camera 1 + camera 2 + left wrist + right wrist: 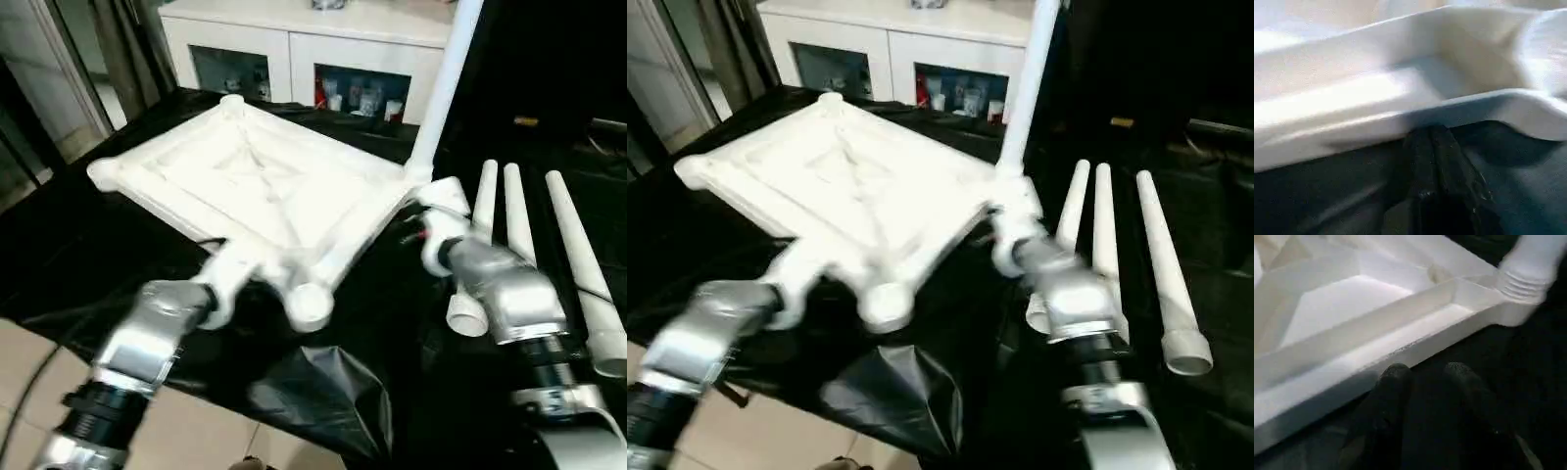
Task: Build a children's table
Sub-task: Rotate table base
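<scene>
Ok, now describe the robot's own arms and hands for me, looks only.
Both forearms are silver metal housings with black ribbed collars nearer the elbow. The left hand and right hand each have two black, matte, round-tipped fingers. Thin red and dark wires show at the right wrist.

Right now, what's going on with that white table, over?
Left gripper shut at tabletop edge. Right gripper open beside rim, holding nothing. One leg standing in corner socket; three legs lying on black sheet.
</scene>
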### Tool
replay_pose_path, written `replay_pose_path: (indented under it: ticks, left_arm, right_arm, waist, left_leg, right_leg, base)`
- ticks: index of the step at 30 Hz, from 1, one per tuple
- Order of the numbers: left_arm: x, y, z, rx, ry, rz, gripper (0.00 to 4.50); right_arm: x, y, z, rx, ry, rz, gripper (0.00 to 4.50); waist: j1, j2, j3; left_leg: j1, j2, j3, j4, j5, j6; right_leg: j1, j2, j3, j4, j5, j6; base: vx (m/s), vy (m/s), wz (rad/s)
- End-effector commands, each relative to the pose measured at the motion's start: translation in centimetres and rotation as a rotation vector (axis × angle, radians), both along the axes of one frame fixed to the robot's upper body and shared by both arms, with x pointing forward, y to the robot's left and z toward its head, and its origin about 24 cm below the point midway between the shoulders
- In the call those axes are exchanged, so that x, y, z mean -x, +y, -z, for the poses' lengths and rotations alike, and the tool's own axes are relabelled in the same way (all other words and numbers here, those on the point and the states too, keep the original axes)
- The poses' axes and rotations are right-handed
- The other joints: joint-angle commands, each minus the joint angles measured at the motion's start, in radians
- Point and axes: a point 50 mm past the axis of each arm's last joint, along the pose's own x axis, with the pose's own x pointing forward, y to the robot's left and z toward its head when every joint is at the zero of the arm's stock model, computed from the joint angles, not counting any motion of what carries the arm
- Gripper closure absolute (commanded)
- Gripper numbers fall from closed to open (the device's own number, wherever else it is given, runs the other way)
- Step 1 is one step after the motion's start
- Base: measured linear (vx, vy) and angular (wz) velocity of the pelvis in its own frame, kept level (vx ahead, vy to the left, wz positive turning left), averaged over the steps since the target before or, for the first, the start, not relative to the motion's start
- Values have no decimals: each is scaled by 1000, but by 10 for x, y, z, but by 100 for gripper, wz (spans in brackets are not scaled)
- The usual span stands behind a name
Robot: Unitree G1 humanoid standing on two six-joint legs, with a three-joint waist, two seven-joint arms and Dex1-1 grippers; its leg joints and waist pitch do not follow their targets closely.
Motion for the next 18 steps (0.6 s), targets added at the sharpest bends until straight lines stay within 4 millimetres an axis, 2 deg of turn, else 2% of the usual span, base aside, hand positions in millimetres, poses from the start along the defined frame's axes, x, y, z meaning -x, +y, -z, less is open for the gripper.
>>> replay_pose_path:
  ticks: [1,3,6,7,9,10,13,15,17,18]
  left_arm:
    - [-2,-11,-5,32,-23,73,450]
    - [-4,-26,-9,119,-70,134,450]
    - [-7,-27,-11,111,-92,132,450]
    - [-9,-26,-11,105,-95,121,450]
    - [-11,-24,-11,102,-102,105,450]
    - [-12,-22,-11,98,-107,99,450]
    - [-13,-15,-13,83,-129,97,450]
    - [-12,-11,-22,111,-181,119,450]
    - [-10,-10,-34,173,-217,141,450]
    - [-10,-10,-38,197,-220,146,450]
  right_arm:
    - [1,-9,-3,4,33,74,270]
    - [4,-20,-8,1,83,151,263]
    - [7,-26,-8,15,156,183,240]
    - [8,-28,-10,18,171,195,222]
    - [10,-31,-14,19,183,212,219]
    - [11,-34,-15,22,192,225,209]
    - [13,-38,-20,23,221,260,177]
    - [16,-42,-23,23,249,288,174]
    - [18,-46,-23,25,277,310,148]
    - [19,-47,-24,20,280,315,137]
  waist:
    - [-2,9,-75]
    - [-2,8,-75]
    - [-4,7,-76]
    - [-6,4,-76]
    - [-6,0,-77]
    - [-7,2,-77]
    - [-10,-5,-78]
    - [-9,-3,-78]
    - [-7,-16,-78]
    - [-4,-10,-78]
  left_leg:
    - [17,45,-26,-64,-134,1]
    - [20,48,-25,-64,-148,-5]
    - [17,47,-26,-64,-134,-3]
    - [18,47,-25,-65,-132,-2]
    - [18,47,-25,-63,-118,-1]
    - [17,48,-25,-63,-114,-1]
    - [18,48,-24,-63,-99,2]
    - [17,47,-24,-61,-88,4]
    - [18,48,-22,-62,-76,6]
    - [19,50,-22,-62,-69,3]
  right_leg:
    - [57,-84,56,-67,-58,-193]
    - [57,-85,57,-72,-114,-187]
    - [57,-81,55,-68,-110,-178]
    - [58,-81,55,-69,-113,-176]
    - [59,-84,56,-67,-120,-166]
    - [58,-85,56,-68,-121,-165]
    - [57,-85,56,-67,-120,-165]
    - [56,-84,56,-65,-115,-166]
    - [56,-85,57,-64,-115,-167]
    - [55,-88,57,-60,-109,-172]
  base:
    - [0,0,0]
    - [0,0,0]
    - [0,0,0]
    - [0,0,0]
    - [0,0,0]
    - [0,0,0]
    - [0,0,0]
    - [0,0,0]
    - [0,0,0]
    - [0,0,0]
